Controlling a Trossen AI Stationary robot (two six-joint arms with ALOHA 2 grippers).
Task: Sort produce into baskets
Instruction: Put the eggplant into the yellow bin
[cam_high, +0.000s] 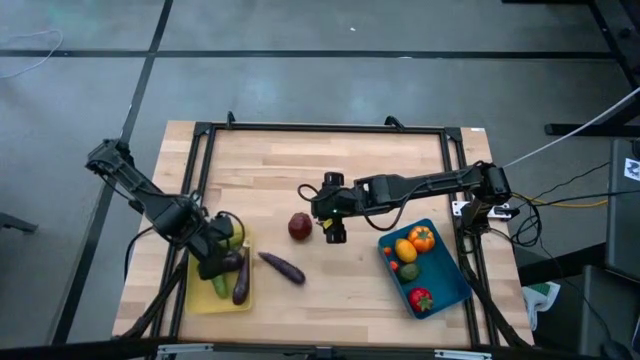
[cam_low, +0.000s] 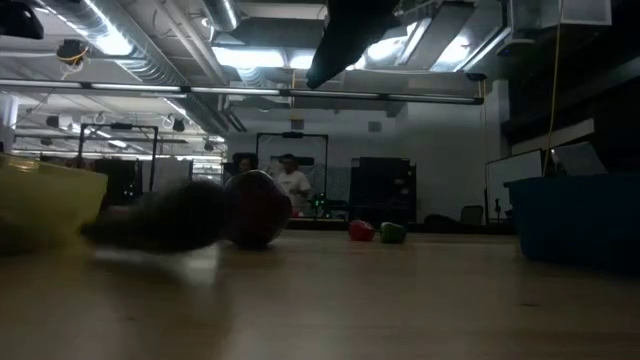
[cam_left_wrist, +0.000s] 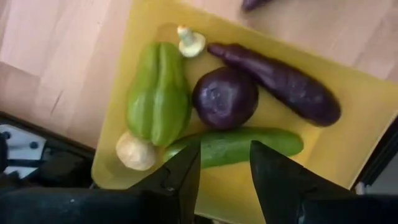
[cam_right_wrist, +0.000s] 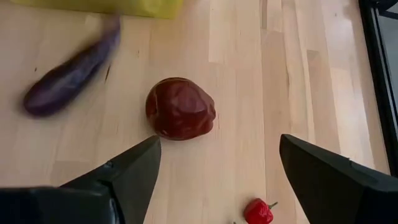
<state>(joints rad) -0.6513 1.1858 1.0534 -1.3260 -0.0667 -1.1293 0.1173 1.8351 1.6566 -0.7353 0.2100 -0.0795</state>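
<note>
Right hand (cam_high: 333, 226) sat wide open, holding nothing, well above the dark red apple (cam_high: 299, 227) on the tabletop (cam_high: 330, 160). In the right wrist view the apple (cam_right_wrist: 180, 107) lay ahead of the fingers (cam_right_wrist: 134, 168), not yet between them.

Left hand (cam_high: 215, 262) hung over the yellow tray (cam_high: 215, 300), part open, nothing visibly gripped. Tray held a green pepper (cam_left_wrist: 158, 93), a round eggplant (cam_left_wrist: 225, 98), a long eggplant (cam_left_wrist: 280, 84) and a cucumber (cam_left_wrist: 239, 146).

Blue tray (cam_high: 445, 290) held an orange (cam_high: 405, 250), an orange pepper (cam_high: 422, 238) and a red pepper (cam_high: 420, 299).

A loose eggplant (cam_high: 282, 267) lay on the tabletop between the yellow tray and the apple.

Risks, as I judged them:
- The apple is round, so an off-centre close could push it away.
- It could roll into the loose eggplant.
</note>
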